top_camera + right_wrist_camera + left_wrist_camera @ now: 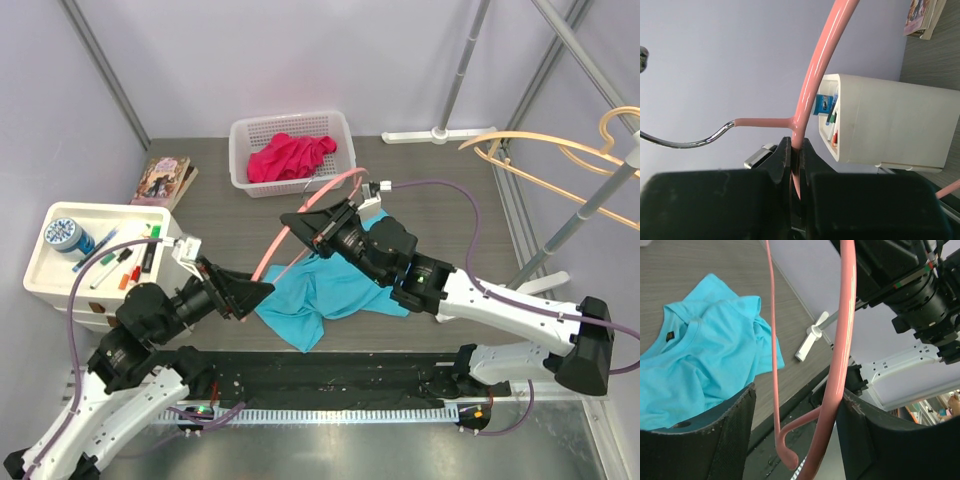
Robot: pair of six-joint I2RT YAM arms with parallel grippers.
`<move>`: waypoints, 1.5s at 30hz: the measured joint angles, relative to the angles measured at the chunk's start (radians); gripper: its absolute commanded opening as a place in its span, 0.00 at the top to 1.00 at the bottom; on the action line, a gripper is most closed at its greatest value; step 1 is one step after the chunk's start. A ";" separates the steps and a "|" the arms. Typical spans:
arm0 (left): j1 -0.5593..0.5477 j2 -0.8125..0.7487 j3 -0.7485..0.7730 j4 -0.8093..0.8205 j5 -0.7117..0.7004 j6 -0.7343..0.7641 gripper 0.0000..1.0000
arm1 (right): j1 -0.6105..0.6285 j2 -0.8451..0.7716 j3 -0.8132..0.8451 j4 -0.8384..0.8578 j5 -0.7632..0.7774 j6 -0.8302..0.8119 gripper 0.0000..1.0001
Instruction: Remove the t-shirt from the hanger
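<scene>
The teal t-shirt (320, 290) (705, 355) lies crumpled on the table, off the hanger. The pink hanger (300, 215) (842, 340) (815, 75) is bare and held in the air above it. My right gripper (305, 222) (799, 150) is shut on the hanger's bar near the metal hook. My left gripper (262, 292) (795, 435) is open. The hanger's lower end passes between its fingers (715, 440), and the thick bar rests against the right one.
A white basket (240, 135) holding a red garment stands at the back. At the left are a white tray (50, 275) (890, 125) with markers and tape, and a book (162, 180). Wooden hangers (540, 160) hang on a rack at the right. A black mat (330, 375) lines the near edge.
</scene>
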 measured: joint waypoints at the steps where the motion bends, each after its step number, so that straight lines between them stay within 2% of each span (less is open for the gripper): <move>1: 0.000 0.003 0.000 -0.003 0.002 0.000 0.41 | -0.005 -0.004 0.000 -0.008 0.003 0.004 0.99; 5: 0.000 -0.009 0.000 -0.007 0.010 -0.005 0.57 | -0.018 -0.032 -0.005 -0.027 0.013 0.019 0.99; 8: 0.000 -0.017 0.000 0.009 0.021 -0.013 0.86 | -0.021 -0.044 -0.006 -0.029 0.015 0.019 0.97; 10: -0.001 -0.012 0.000 0.028 0.040 0.005 0.95 | -0.024 -0.043 -0.009 -0.042 0.020 0.010 0.83; 11: -0.003 -0.009 0.002 0.036 0.045 0.002 1.00 | -0.026 -0.043 -0.012 -0.050 0.020 0.011 0.63; 12: -0.005 -0.005 0.004 0.045 0.058 0.008 1.00 | -0.029 -0.043 -0.014 -0.054 0.021 0.008 0.54; 14: -0.006 0.007 0.009 0.043 0.048 -0.001 1.00 | -0.032 -0.041 -0.014 -0.056 0.011 -0.023 0.41; 17: -0.002 0.027 0.010 0.022 -0.005 -0.006 1.00 | -0.027 -0.041 -0.004 -0.063 -0.021 -0.090 0.35; 21: -0.001 0.031 0.010 0.001 -0.082 0.003 1.00 | -0.007 -0.027 0.016 -0.105 -0.058 -0.178 0.35; 26: -0.001 0.037 0.011 0.012 -0.137 0.029 1.00 | 0.080 0.054 0.101 -0.201 -0.050 -0.290 0.55; 35: -0.001 0.074 0.011 0.026 -0.156 0.050 1.00 | 0.151 0.150 0.174 -0.253 0.024 -0.375 0.61; 41: -0.001 0.073 0.011 0.023 -0.158 0.051 1.00 | 0.162 0.202 0.200 -0.254 0.061 -0.394 0.69; 45: 0.001 0.071 0.004 0.020 -0.164 0.050 1.00 | 0.167 0.228 0.227 -0.255 0.082 -0.406 0.78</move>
